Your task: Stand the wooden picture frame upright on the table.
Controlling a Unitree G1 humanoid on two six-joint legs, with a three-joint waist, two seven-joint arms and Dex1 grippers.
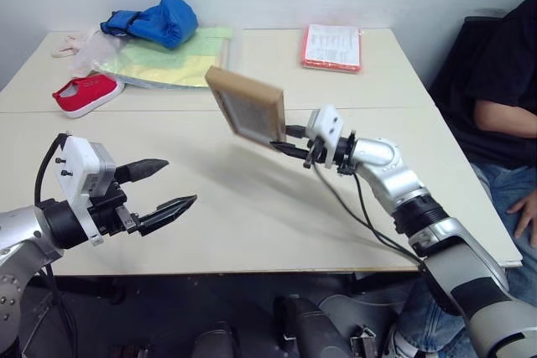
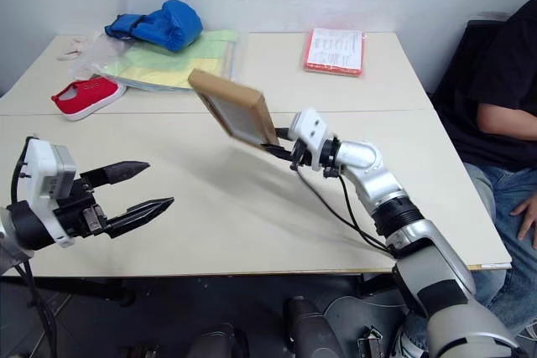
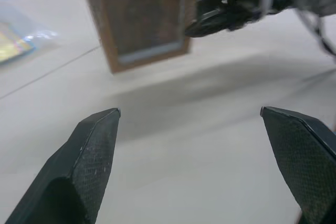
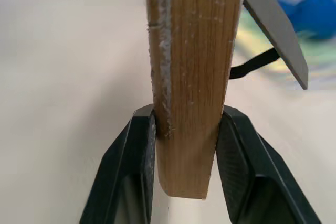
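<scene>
The wooden picture frame (image 1: 246,105) hangs tilted in the air above the middle of the cream table (image 1: 252,215). My right gripper (image 1: 284,141) is shut on its lower corner. In the right wrist view both fingers (image 4: 134,171) pinch the light wood edge (image 4: 191,77), and the dark stand flap (image 4: 273,24) swings out from the back on a black strap. My left gripper (image 1: 180,180) is open and holds nothing, off to the left of the frame near the table's front edge. Its wrist view looks between its wide-apart fingertips (image 3: 100,135) at the frame (image 3: 142,19).
At the far left of the table lie a red shoe (image 1: 86,92), a blue glove (image 1: 155,21) and yellow-green sheets in plastic (image 1: 168,60). A red-edged packet of papers (image 1: 332,46) lies at the back. A person (image 1: 503,98) sits at the table's right side.
</scene>
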